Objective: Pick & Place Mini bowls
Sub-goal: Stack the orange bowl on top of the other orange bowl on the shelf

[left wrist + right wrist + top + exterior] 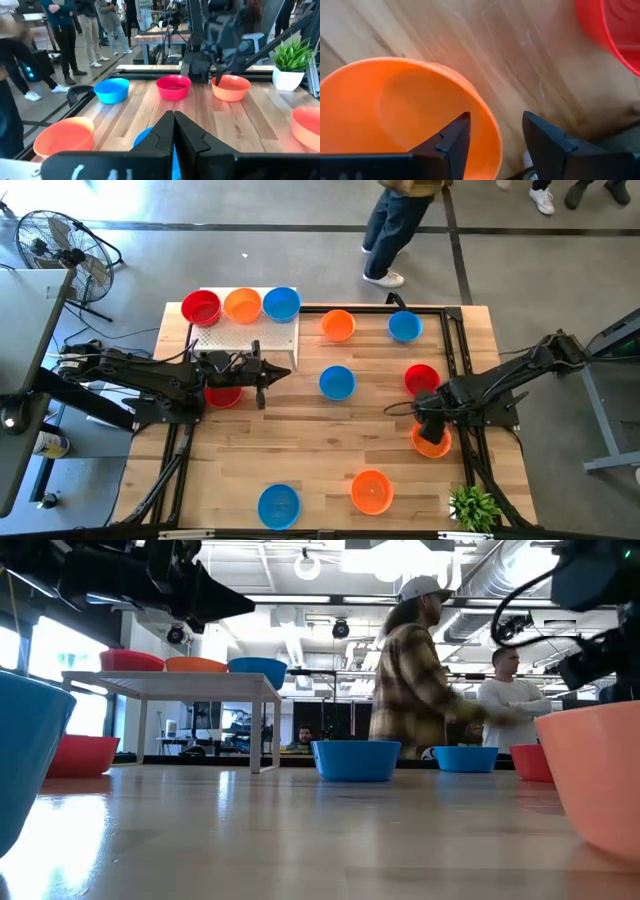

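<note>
The right pincer (432,432) hangs over an orange bowl (432,442) near the right edge of the surface (300,450). In the right wrist view its fingers (451,140) stand apart, straddling the bowl's rim (485,125): one finger inside the bowl, the other outside. They are open, not yet pressed on the rim. A red bowl (421,379) sits just beyond it.

The left pincer (262,372) is held above the surface beside the white board (245,338), its fingers (172,132) closed together with nothing between them. A red bowl (223,393) lies partly under the left arm.

On the raised white board three bowls stand in a row: red (201,307), orange (242,304) and blue (282,304).

The other bowls are scattered on the surface: an orange one (338,325) and a blue one (404,326) at the far side, a blue one (337,382) in the middle, and a blue one (279,506) and an orange one (371,491) at the near edge. A small green plant (474,508) stands at the near right corner.

Beyond the surface a person (420,670) in a plaid shirt walks past, others stand behind, and a fan (60,245) sits on the floor to the left.
</note>
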### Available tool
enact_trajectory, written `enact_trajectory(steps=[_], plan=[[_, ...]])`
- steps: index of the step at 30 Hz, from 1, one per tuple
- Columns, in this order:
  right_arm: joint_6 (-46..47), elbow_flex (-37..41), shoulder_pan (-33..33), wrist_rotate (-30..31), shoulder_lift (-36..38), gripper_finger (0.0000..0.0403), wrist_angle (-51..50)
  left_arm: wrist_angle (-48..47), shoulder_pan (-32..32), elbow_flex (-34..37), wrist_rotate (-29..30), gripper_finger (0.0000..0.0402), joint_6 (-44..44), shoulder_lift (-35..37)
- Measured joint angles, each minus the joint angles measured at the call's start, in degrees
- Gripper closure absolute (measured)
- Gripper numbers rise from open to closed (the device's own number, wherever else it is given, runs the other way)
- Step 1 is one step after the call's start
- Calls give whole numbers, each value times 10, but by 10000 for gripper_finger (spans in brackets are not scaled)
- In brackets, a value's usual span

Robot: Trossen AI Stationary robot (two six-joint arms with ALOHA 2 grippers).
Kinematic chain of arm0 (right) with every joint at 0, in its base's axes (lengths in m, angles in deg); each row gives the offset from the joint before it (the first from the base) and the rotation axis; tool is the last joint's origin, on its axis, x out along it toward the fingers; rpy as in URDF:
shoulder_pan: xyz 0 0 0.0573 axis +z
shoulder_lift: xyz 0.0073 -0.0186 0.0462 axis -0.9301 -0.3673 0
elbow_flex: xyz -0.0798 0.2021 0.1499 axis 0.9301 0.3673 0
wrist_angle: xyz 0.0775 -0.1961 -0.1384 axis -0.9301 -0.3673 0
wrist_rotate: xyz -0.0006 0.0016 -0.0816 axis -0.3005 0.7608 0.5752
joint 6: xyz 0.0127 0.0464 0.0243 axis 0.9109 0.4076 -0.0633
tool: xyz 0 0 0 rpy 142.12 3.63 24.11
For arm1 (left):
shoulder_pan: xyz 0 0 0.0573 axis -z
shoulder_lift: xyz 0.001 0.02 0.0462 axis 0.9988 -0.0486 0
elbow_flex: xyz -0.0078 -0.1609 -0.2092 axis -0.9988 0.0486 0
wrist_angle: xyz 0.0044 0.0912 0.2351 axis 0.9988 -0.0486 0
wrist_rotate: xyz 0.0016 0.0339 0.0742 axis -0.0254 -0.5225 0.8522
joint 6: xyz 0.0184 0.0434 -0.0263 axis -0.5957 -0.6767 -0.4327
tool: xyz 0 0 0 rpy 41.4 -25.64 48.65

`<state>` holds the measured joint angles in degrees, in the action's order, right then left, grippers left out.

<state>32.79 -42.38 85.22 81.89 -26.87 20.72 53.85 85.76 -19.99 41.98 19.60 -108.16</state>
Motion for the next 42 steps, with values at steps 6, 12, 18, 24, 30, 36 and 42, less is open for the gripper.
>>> enact_trajectory(steps=[6, 12, 18, 24, 30, 36, 42], plan=[[-7, 44, -30, -53, 0, 301, 51, 1, 0, 0, -14, 399, 0, 0], [-5, 27, -33, -59, 0, 394, 81, 0, 0, 0, -14, 399, 0, 0], [40, -51, -33, -33, 0, 399, 89, 0, 0, 0, -14, 399, 0, 0], [85, -155, -33, 51, -25, 400, 131, -1, 0, 0, -14, 399, -1, 0], [88, -244, -45, 85, -156, 401, 170, -1, 0, 0, -25, 399, -2, 0], [35, -319, -74, 84, -297, 402, 246, -2, 0, 0, -25, 399, -2, 0], [-5, -361, -99, 72, -388, 402, 288, -14, 0, 0, -25, 399, -2, 0]])
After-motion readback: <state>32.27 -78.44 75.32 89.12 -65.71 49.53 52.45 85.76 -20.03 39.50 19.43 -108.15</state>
